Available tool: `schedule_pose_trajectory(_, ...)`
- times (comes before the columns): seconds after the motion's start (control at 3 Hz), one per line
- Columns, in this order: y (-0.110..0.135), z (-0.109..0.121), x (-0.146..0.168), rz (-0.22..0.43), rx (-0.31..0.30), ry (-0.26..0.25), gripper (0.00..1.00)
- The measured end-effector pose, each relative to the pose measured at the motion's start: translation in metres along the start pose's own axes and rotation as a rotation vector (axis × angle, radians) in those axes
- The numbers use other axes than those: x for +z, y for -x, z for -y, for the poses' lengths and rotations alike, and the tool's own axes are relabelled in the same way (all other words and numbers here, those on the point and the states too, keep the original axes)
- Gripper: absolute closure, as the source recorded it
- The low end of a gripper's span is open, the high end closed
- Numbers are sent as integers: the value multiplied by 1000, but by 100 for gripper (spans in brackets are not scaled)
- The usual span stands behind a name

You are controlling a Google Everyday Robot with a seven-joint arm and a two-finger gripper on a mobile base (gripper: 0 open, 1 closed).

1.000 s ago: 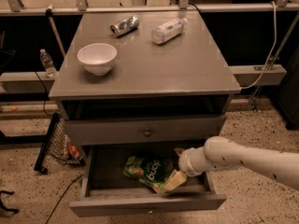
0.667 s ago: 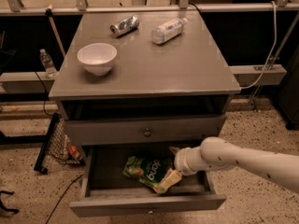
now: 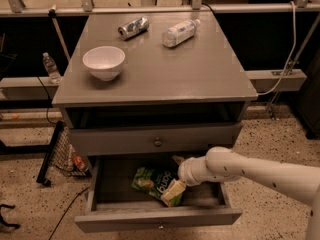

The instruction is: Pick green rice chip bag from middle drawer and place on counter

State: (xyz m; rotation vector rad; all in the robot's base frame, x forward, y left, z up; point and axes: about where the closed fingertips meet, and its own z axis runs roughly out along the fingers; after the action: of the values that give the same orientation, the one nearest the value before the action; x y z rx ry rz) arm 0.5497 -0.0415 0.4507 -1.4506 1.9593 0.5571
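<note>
Green rice chip bag (image 3: 151, 180) lay flat in the open middle drawer (image 3: 114, 198), long axis slanting toward the drawer front. The tool (image 3: 173, 192) stood over that nearer end — open, not clenched.

gripper (image 3: 176, 185) in dim, shadowed middle drawer (image 3: 113, 190)

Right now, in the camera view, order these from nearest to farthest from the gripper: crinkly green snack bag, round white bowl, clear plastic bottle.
Gripper is inside the open lower drawer.
1. Green snack bag, beside it in drawer.
2. White bowl, left on counter.
3. Clear plastic bottle, farther back.
</note>
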Motion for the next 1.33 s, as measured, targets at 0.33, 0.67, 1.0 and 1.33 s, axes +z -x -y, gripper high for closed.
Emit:
schedule_pose_trajectory(0.33, 5, 3, 15, 19, 8, 2, 0)
schedule_pose_trajectory(0.67, 6, 5, 28, 29, 24, 2, 0)
schedule_pose_trajectory(1.0, 1, 4, 40, 20, 42, 3, 0)
schedule_pose_trajectory(1.33, -6, 8, 56, 8, 62, -2, 0)
